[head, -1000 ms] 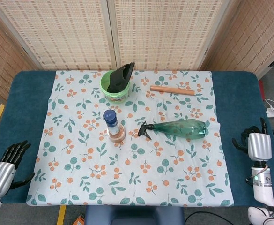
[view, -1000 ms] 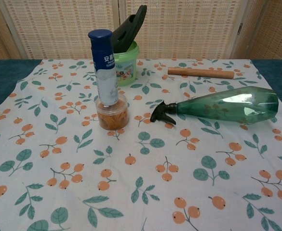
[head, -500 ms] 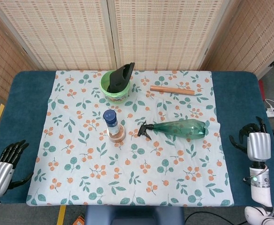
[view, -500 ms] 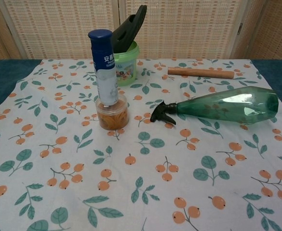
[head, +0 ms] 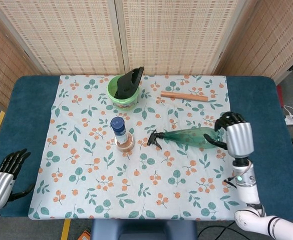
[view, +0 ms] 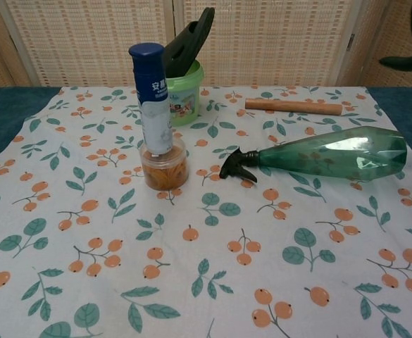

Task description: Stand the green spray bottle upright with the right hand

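Observation:
The green spray bottle (head: 189,136) lies on its side on the flowered cloth, black nozzle pointing left and wide base to the right. The chest view shows the same spray bottle (view: 332,155) flat on the cloth. My right hand (head: 234,135) hovers over the bottle's base end with fingers curved and apart, holding nothing. Only its dark fingertips (view: 405,62) show at the top right of the chest view, well above the bottle. My left hand (head: 3,177) hangs off the table's near left corner, fingers spread and empty.
A blue-capped white bottle (head: 118,128) stands on a small orange jar left of the nozzle. A green tub (head: 123,94) holding a black scoop stands behind it, and a wooden stick (head: 184,96) lies at the back right. The cloth (head: 136,190) covers a blue table.
My right hand has swung from the table's right edge leftward and forward to above the bottle's base. The bottle has not moved. The left hand has barely shifted.

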`<control>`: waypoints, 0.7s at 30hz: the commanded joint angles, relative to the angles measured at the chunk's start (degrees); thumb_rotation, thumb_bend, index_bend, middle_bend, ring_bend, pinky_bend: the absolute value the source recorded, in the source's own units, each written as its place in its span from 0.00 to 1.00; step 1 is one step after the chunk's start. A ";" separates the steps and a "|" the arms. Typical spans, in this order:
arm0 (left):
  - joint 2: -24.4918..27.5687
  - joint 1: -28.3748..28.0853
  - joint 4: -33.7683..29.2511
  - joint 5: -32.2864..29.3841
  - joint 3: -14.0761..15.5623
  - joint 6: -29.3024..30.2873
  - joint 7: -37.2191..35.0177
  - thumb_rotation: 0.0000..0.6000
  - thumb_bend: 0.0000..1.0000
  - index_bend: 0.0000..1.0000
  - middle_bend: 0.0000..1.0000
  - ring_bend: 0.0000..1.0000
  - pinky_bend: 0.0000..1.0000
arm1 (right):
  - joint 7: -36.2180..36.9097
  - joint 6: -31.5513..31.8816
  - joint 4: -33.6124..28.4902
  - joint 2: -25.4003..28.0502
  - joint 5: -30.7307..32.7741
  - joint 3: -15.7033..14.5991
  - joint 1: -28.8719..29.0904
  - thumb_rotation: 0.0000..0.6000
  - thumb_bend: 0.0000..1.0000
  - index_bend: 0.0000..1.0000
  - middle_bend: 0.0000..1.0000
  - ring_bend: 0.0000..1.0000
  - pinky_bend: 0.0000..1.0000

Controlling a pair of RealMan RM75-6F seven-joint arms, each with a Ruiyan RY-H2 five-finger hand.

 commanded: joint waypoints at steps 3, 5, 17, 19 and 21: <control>0.47 0.15 -0.10 -0.39 -0.38 0.50 -1.05 1.00 0.23 0.00 0.00 0.00 0.00 | -21.00 -18.71 -3.23 1.22 5.79 -0.80 9.21 1.00 0.00 0.58 0.56 0.33 0.35; 0.63 0.19 -0.05 -0.49 -0.40 0.52 -1.49 1.00 0.23 0.00 0.00 0.00 0.00 | -24.51 -22.57 -1.98 0.99 8.78 -1.62 10.05 1.00 0.00 0.51 0.51 0.29 0.29; 1.30 0.33 -0.28 -0.28 -0.22 0.63 -2.66 1.00 0.22 0.00 0.00 0.00 0.00 | -24.44 -28.44 10.90 -5.59 13.63 -3.58 12.72 1.00 0.00 0.24 0.26 0.00 0.00; 1.38 0.31 -0.38 -0.29 -0.24 0.60 -2.69 1.00 0.22 0.00 0.00 0.00 0.00 | -23.82 -29.15 11.54 -6.44 14.88 -3.37 12.89 1.00 0.00 0.23 0.25 0.00 0.00; 1.43 0.35 -0.43 -0.27 -0.26 0.71 -2.73 1.00 0.22 0.00 0.00 0.00 0.00 | -23.64 -29.94 11.81 -6.95 15.88 -3.34 13.09 1.00 0.00 0.20 0.25 0.00 0.00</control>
